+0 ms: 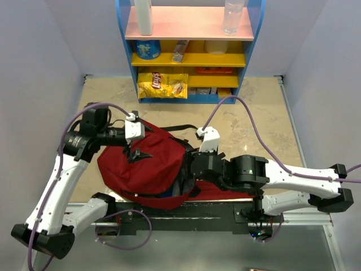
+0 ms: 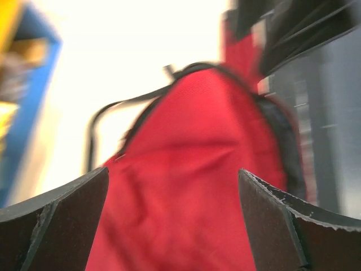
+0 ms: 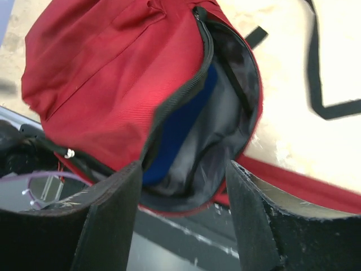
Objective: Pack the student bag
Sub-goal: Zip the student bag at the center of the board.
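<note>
One student bag (image 1: 141, 169) lies on the table (image 1: 259, 118), its mouth toward 3 o'clock, one blue thing (image 3: 183, 118) inside. Left jaws and right jaws are both spread wide, holding nothing.

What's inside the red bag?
Through the open zip, the bag shows grey lining and a blue thing tucked in it. What the blue thing is cannot be told, and the red cloth covers the rest of the inside.
</note>
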Robot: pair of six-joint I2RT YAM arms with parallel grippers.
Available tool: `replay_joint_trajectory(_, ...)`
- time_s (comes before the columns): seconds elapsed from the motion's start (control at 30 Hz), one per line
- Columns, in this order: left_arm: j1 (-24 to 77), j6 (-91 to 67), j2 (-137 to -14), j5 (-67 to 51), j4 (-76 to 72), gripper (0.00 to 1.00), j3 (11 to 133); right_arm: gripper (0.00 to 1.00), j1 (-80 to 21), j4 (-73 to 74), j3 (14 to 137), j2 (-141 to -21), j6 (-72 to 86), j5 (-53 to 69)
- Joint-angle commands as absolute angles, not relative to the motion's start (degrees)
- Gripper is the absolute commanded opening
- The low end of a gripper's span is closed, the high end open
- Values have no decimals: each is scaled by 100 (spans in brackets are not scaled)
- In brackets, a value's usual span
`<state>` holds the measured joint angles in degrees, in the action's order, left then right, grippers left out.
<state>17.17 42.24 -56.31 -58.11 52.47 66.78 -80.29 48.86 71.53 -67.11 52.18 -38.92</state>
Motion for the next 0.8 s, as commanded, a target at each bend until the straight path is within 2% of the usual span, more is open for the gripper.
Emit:
replay_joint_trajectory(0.0,1521,4474,-5134,-4354,5493,100,6857,63,-8725,6318,7778,-6548,6230,-4947)
replay_joint_trajectory(0.1,1022,4263,-5062,-4096,5134,100,6479,65,-9315,6889,8217,-6837,6495,-5413)
replay_joint_trajectory(0.13,489,4263,-5141,-4200,5072,100,6417,67,-9577,7012,8340,-7090,6504,-5553)
replay_joint_trajectory(0.17,231,4297,-5203,-4349,5054,100,6381,70,-9676,7014,8602,-7215,6208,-5633)
replay_joint_trajectory(0.27,-360,4578,-5527,-4693,5359,100,6328,71,-9949,6356,8867,-7671,5302,-5774)
replay_joint_trajectory(0.37,-466,4912,-5608,-4702,5510,100,6039,70,-10037,8202,9682,-7989,6632,-6581)
replay_joint_trajectory(0.4,-466,4957,-5564,-4693,5467,100,5803,61,-10133,8218,9686,-7867,6688,-6653)
replay_joint_trajectory(0.43,-466,5053,-5468,-4702,5432,100,5688,60,-10160,8200,9616,-7657,6915,-6671)
replay_joint_trajectory(0.5,-457,5167,-5414,-4728,5318,100,5468,60,-10169,6793,9108,-7191,5809,-6497)
replay_joint_trajectory(0.53,-466,5194,-5431,-4729,5291,100,5441,62,-10178,5924,8836,-7120,4966,-5930)
replay_joint_trajectory(0.57,-466,5203,-5458,-4720,5300,100,5432,64,-10178,4532,8450,-7102,3739,-5645)
replay_joint_trajectory(0.67,-475,5168,-5528,-4746,5309,100,5475,70,-10169,3186,8489,-7723,2405,-4601)
replay_joint_trajectory(0.73,-492,5002,-5476,-4755,5204,100,5467,70,-9968,2937,8796,-8435,2014,-4098)
replay_joint_trajectory(0.77,-501,4914,-5449,-4755,5064,100,5467,69,-9854,2631,8807,-8603,1865,-3461)
